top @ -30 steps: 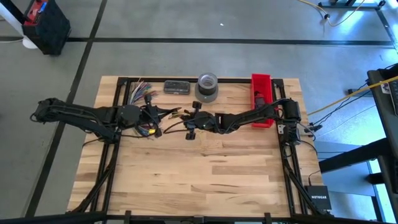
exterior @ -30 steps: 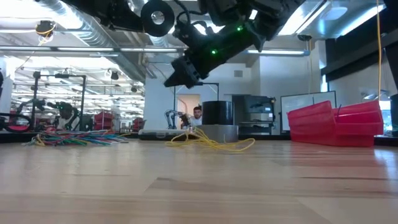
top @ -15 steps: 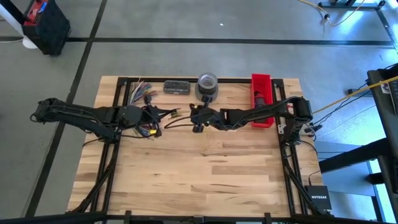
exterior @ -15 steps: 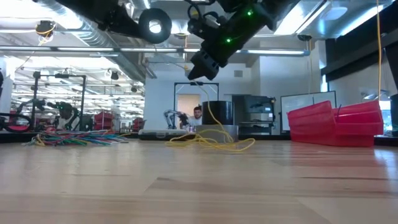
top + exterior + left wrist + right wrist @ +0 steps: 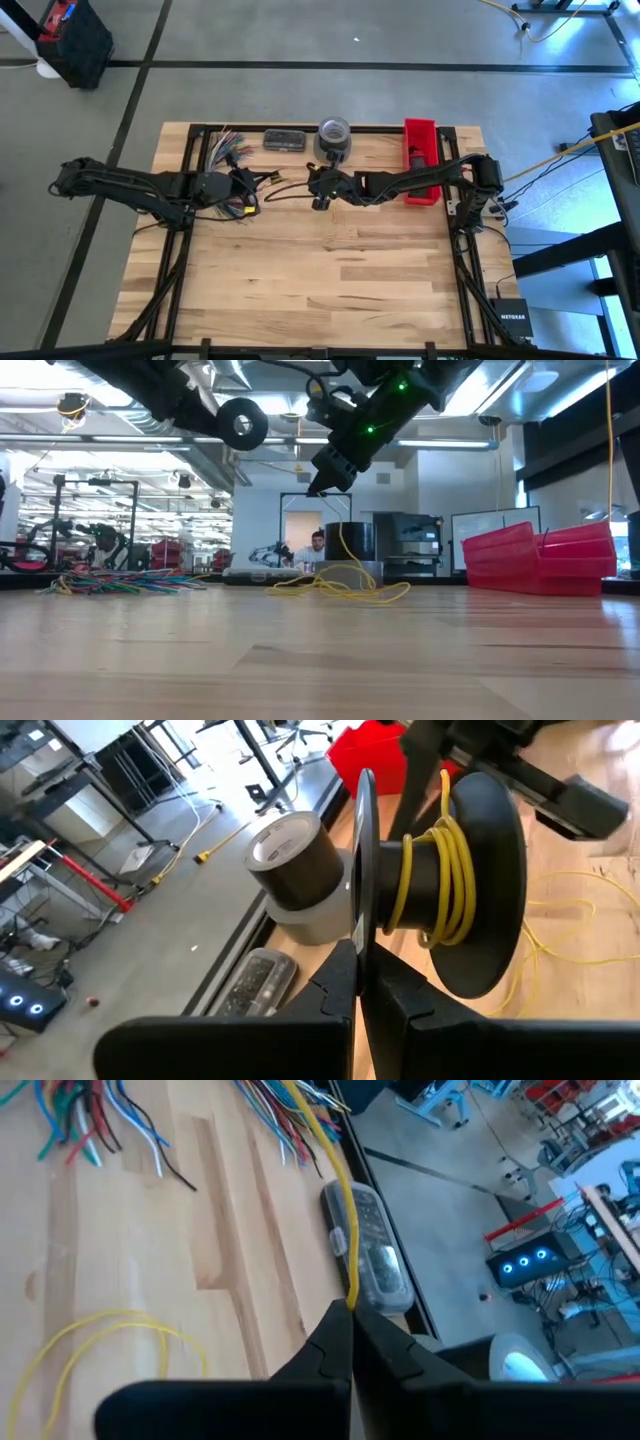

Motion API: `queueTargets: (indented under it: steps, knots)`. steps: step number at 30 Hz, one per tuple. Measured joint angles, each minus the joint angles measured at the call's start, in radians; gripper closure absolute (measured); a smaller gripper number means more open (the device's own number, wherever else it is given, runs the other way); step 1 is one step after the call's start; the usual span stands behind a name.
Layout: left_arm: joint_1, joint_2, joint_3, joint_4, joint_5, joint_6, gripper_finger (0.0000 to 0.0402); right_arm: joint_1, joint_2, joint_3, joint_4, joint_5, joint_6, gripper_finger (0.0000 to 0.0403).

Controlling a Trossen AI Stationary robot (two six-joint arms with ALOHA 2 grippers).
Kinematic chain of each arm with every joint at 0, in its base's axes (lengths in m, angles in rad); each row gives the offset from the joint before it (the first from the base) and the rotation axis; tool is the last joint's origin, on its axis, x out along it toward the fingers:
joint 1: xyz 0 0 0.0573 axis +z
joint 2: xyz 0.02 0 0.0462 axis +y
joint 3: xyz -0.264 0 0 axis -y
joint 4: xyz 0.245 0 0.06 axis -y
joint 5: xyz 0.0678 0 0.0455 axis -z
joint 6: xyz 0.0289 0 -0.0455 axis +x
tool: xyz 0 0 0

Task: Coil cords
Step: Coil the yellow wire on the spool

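Observation:
A black spool (image 5: 455, 880) with yellow cord (image 5: 445, 885) wound on its hub hangs above the table's far left, and my left gripper (image 5: 362, 945) is shut on it. My right gripper (image 5: 348, 1312) hovers beside it (image 5: 314, 187), shut on the same yellow cord (image 5: 343, 1230). The cord's loose end lies in loops (image 5: 340, 588) on the table below. A tangle of multicoloured cords (image 5: 225, 145) lies at the far left edge. My left gripper pinches the rim of the spool's thin near flange (image 5: 362, 910) between its two fingers. The spool is clear of the table, its axis roughly level. My right gripper pinches one strand of the yellow cord (image 5: 349, 1298) at its fingertips, slanting down from the right. The strand hangs below it (image 5: 342, 545) down to the loops on the table.
A grey tape roll (image 5: 333, 139) and a dark flat device (image 5: 284, 140) sit at the far edge behind the grippers. A red bin (image 5: 420, 160) stands at the far right. The near half of the wooden table (image 5: 330, 290) holds nothing.
My right gripper has risen and gone a little toward the far right, and its fingers have tipped more steeply down. It has drawn a strand of the yellow cord up off the table loops. The spool in my left gripper has tipped and come down slightly.

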Motion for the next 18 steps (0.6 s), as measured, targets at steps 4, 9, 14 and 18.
queueTargets:
  steps: [4, 9, 14, 18]
  knots:
    - [0.003, 0.035, 0.000, 0.000, -0.011, 0.002, 0.0401, -0.006, -0.013, 0.000, -0.041, -0.021, 0.018, 0.0400]
    - [0.041, 0.075, 0.000, -0.001, -0.077, -0.003, 0.0402, -0.013, -0.056, -0.018, -0.080, -0.029, 0.044, 0.0399]
    - [0.063, 0.118, 0.000, 0.001, -0.073, -0.006, 0.0401, -0.040, -0.110, -0.093, -0.007, -0.044, 0.066, 0.0398]
    - [0.071, 0.150, 0.000, 0.013, -0.070, -0.001, 0.0401, -0.063, -0.148, -0.162, 0.091, -0.091, 0.080, 0.0398]
